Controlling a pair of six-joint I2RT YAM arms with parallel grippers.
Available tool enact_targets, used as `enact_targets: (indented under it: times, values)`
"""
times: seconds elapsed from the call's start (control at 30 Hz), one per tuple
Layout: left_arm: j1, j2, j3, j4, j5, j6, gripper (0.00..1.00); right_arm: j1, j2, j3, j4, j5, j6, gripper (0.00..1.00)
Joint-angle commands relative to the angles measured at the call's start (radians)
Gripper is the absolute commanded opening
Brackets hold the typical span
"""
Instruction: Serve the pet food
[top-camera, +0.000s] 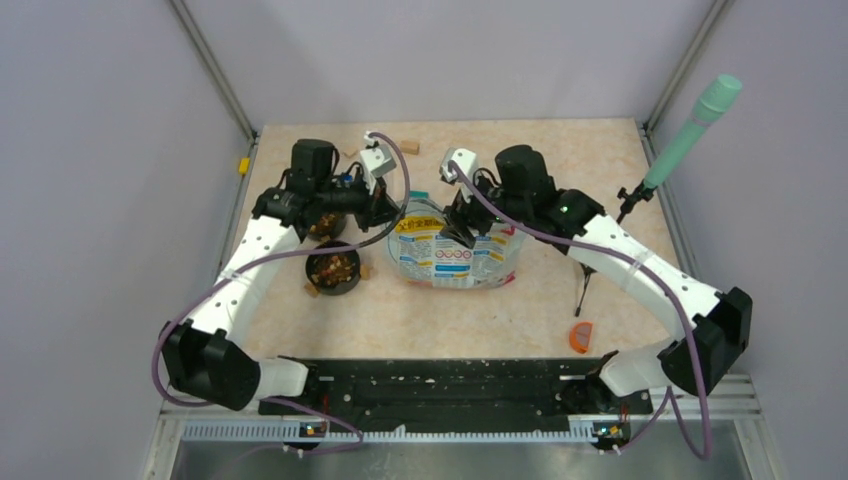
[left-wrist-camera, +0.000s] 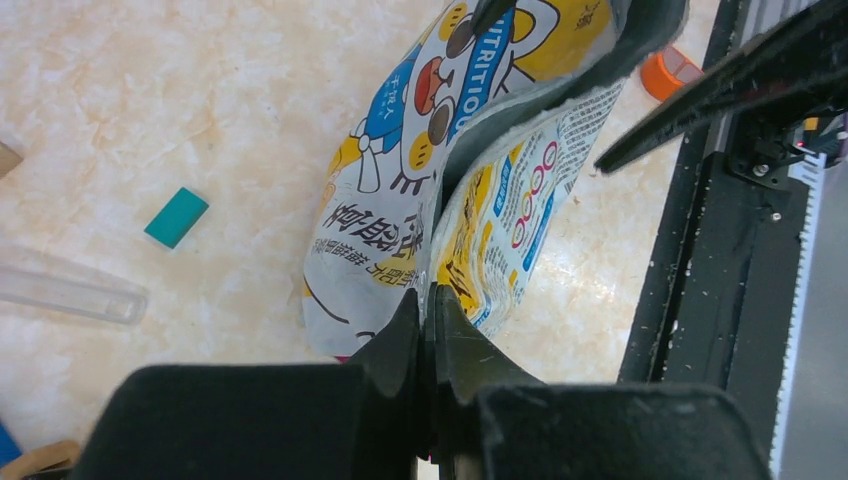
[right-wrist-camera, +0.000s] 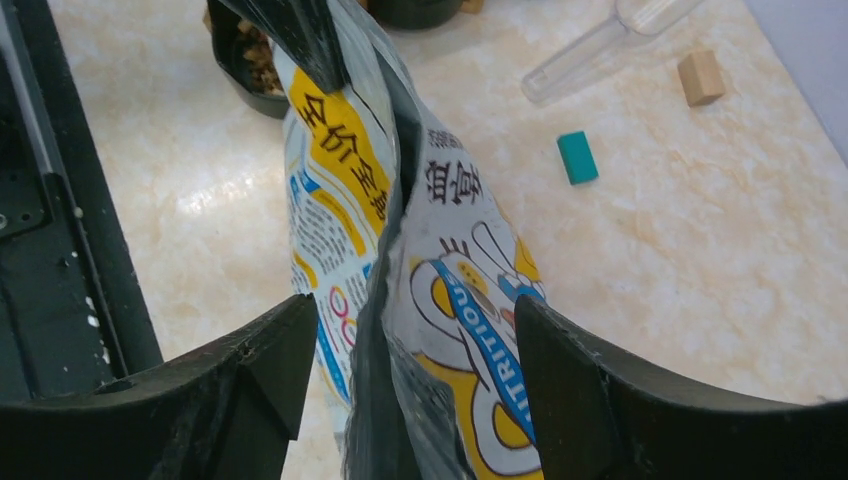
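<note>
My left tool (left-wrist-camera: 430, 308) is clenched on a folded edge of the cartoon-cat bag (left-wrist-camera: 400, 180), which sits on the worktop (top-camera: 520, 320) between my two arms. My right tool (right-wrist-camera: 412, 318) is released, jaws spread wide on either side of the bag. The pet food (top-camera: 334, 266) I can see is a brown heap in the black bowl (top-camera: 335, 291) just left of the bag.

The pet-food bag (top-camera: 455, 258) is gleaming, its printed film glossy and crinkling. The worktop (top-camera: 520, 320) is showing smooth, pale marbling. At twelve o'clock a block (top-camera: 410, 147) is showing bare tan wood. The left pincer (left-wrist-camera: 428, 300) is looking matt black.
</note>
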Motion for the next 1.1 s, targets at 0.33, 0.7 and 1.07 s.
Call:
enact_targets:
  times: [0.33, 0.7, 1.07]
  values:
    - [0.002, -0.111, -0.088, 0.166, -0.076, -0.041, 0.00, -0.040, -0.214, -0.094, -0.005, 0.236, -0.002, 0.02]
    - [0.003, -0.115, -0.080, 0.152, -0.102, -0.036, 0.00, -0.044, -0.232, -0.069, -0.026, 0.323, -0.009, 0.00]
    - [-0.122, -0.011, 0.030, 0.123, -0.101, -0.021, 0.79, -0.044, -0.220, -0.050, 0.049, 0.263, 0.038, 0.00]
